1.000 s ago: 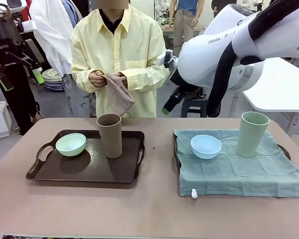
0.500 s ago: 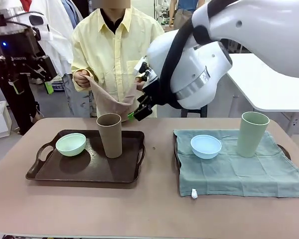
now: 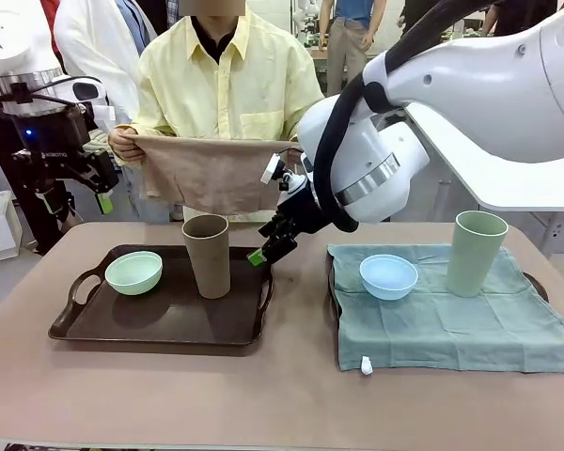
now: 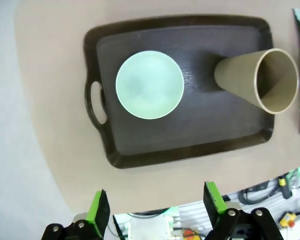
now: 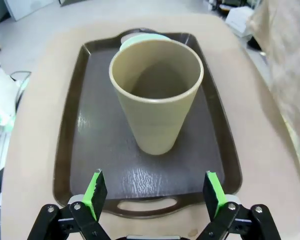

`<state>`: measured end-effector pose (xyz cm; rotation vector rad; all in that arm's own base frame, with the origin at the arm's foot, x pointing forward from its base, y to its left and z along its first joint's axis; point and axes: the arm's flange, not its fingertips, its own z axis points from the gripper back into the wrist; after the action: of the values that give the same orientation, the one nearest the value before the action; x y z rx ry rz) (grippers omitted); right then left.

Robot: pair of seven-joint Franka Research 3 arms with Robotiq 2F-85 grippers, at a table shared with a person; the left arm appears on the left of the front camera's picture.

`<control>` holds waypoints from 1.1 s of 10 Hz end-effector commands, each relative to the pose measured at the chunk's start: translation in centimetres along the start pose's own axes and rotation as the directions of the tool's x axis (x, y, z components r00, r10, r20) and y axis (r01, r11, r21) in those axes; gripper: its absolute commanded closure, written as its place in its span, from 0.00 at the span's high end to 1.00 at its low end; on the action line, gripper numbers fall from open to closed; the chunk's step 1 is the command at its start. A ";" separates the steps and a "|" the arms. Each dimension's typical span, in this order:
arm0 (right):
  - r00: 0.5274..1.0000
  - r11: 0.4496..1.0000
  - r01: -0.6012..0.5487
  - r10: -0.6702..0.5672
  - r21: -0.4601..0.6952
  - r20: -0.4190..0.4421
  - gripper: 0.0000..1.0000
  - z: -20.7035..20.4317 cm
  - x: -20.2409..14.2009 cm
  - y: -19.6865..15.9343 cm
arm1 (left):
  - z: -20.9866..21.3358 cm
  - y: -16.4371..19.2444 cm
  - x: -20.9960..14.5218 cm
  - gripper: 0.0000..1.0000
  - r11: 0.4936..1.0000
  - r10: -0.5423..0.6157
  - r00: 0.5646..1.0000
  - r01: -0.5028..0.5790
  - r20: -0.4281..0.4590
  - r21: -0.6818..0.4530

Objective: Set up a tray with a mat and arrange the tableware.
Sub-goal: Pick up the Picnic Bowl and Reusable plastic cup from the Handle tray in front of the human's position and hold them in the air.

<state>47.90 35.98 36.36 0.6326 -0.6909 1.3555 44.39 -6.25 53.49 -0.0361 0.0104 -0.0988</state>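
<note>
Both pairs of fingers [image 5: 96, 192] gape empty: right gripper [image 3: 259, 254] at the brown tumbler's [image 3: 207, 256] three o'clock, left gripper [image 4: 155, 207] high at nine.

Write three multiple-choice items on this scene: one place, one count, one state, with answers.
1. The light blue round plastic bowl sits on: A the bare dark tray; B the grey-green cloth mat; C a person's hand.
2. Tall plastic tumblers standing upright: A one; B three; C two.
3. The right gripper, its jaws: A open, empty; B shut on a tumbler; C shut on cloth.
B, it rests on the mat; C, one brown tumbler, one pale green tumbler; A, its green pads stand apart with nothing between.
</note>
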 end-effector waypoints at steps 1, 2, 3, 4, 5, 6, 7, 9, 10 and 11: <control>1.000 1.000 0.003 -0.003 0.004 0.022 1.00 0.2 0.2 0.1 | 0.4 -0.5 -0.4 0.99 1.000 -0.023 0.998 0.023 0.056 -0.001; 1.000 1.000 0.003 -0.003 0.004 0.022 1.00 0.2 0.2 0.1 | 0.0 0.0 0.0 0.99 1.000 0.000 1.000 0.000 0.000 0.000; 1.000 1.000 0.003 -0.003 0.004 0.022 1.00 0.2 0.2 0.1 | 0.0 0.0 0.0 0.99 1.000 0.000 1.000 0.000 0.000 0.000; 1.000 1.000 0.003 -0.003 0.004 0.022 1.00 0.2 0.2 0.1 | 0.0 0.0 0.0 0.99 1.000 0.000 1.000 0.000 0.000 0.000; 1.000 1.000 0.000 0.000 0.002 0.004 1.00 0.1 0.2 0.0 | 0.0 -0.2 0.1 0.99 1.000 -0.006 1.000 0.006 0.011 0.000; 0.998 0.996 -0.066 0.064 0.054 0.029 1.00 -0.5 0.1 -0.3 | -0.2 -0.9 1.5 0.99 0.997 -0.072 0.997 0.071 0.022 0.015; 0.997 0.995 -0.074 0.072 0.069 0.036 1.00 -1.2 -0.4 -0.7 | -1.2 -0.5 2.6 0.99 0.995 -0.103 0.995 0.103 0.012 0.006; 0.994 0.993 -0.093 0.088 0.069 0.069 1.00 -3.1 -1.3 -1.8 | -3.7 0.9 3.9 0.99 0.995 -0.095 0.995 0.095 0.021 0.007; 0.990 0.993 -0.107 0.101 0.053 0.095 1.00 -4.2 -1.6 -2.6 | -5.1 1.5 4.6 0.99 0.997 -0.080 0.997 0.080 0.009 -0.019; 0.988 0.993 -0.108 0.102 0.042 0.119 1.00 -5.1 -1.6 -3.0 | -5.8 1.8 4.4 0.99 0.997 -0.074 0.997 0.074 0.013 -0.009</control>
<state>50.47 37.65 32.91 0.7070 -0.7254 1.4468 48.94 -5.57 47.76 -0.0467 0.0110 -0.1669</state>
